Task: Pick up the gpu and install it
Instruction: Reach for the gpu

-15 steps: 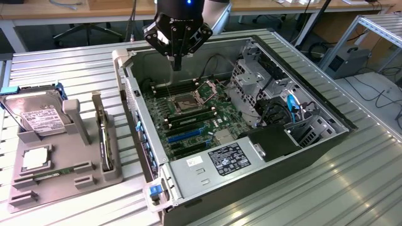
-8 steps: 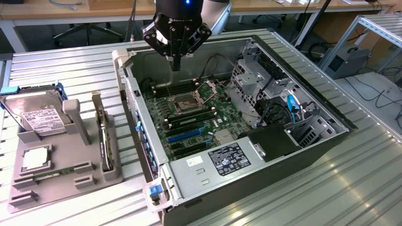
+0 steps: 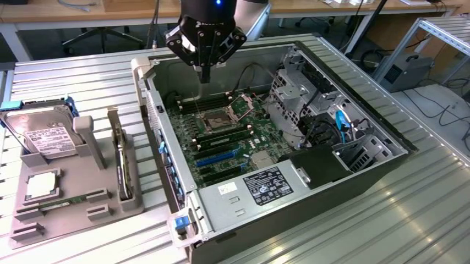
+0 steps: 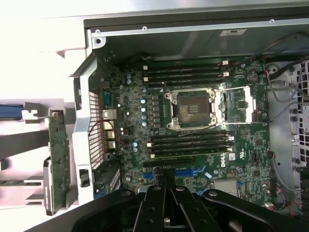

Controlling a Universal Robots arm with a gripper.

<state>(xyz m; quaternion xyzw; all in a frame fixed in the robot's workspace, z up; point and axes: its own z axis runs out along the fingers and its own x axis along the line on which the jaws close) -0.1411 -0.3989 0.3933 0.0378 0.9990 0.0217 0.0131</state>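
The gpu stands on edge in a slot of the grey holder, at the exterior view's left, outside the computer case. In the wrist view the gpu is a thin card with a silvery bracket at one end. My gripper hangs over the back of the open case, above the motherboard, well apart from the gpu. Its fingers are shut with nothing between them. In the wrist view the gripper points down at the board near the blue slots.
A silver hard drive leans in the holder's back, with a processor chip and a memory stick in front of it. Inside the case are the open processor socket, memory slots, a drive cage and cables.
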